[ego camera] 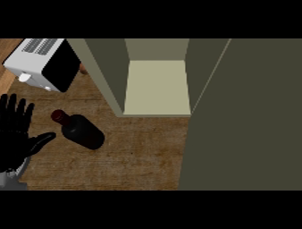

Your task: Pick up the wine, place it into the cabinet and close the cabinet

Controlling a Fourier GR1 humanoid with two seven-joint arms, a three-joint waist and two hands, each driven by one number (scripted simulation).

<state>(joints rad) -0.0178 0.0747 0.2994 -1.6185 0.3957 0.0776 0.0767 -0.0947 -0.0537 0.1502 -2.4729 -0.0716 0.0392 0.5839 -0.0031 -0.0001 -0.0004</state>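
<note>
No legible text, label, brand or number anywhere. Wine bottle (81, 130) without readable label. Toaster (45, 63) without readable markings.

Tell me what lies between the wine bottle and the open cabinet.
Only bare brown counter, seen in the head view, separates the wine bottle from the open cabinet.

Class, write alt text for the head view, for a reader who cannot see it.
A dark wine bottle stands on the brown counter, untouched, in front of an open cabinet whose door swings out at right. The robot's left hand rests open at the left edge; a white toaster stands behind.
</note>
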